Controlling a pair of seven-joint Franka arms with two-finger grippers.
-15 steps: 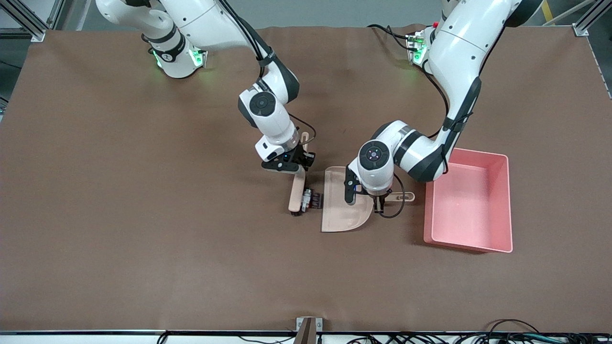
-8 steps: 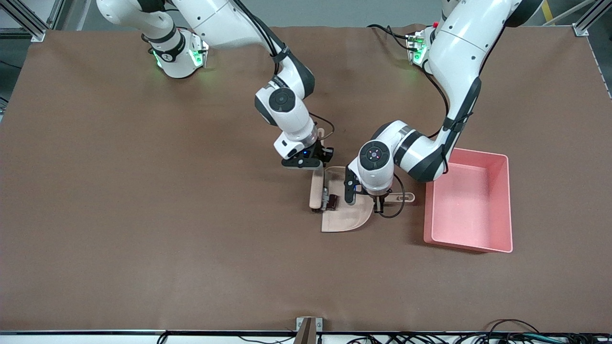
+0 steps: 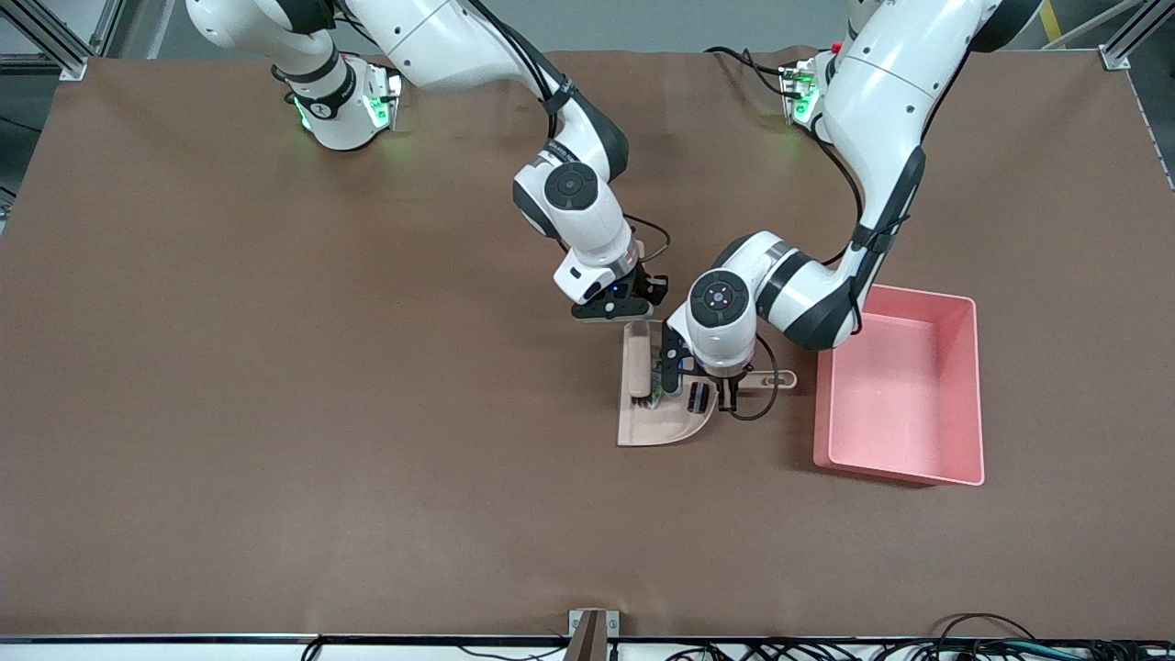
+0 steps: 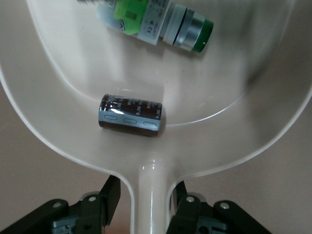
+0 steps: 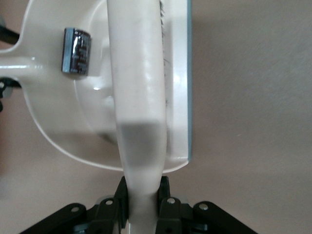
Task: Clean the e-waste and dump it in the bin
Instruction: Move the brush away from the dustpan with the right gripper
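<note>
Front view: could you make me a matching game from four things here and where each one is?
Things: 1 brush; 2 dark part; 3 pink bin; 4 dustpan.
Places: A in the dustpan; B clamped in the right tool; C handle between the open fingers of the left tool; D beside the dustpan, toward the left arm's end.
Pairs: 1-B, 2-A, 3-D, 4-C.

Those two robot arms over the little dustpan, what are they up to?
They are sweeping up electronic scraps. The right claw is shut on a small brush lying across the beige dustpan. The left claw straddles the dustpan's handle. Both scraps, a dark smooth cylinder and a whitish part with green, sit in the pan. The pink bin waits beside it, toward the left arm's end.
</note>
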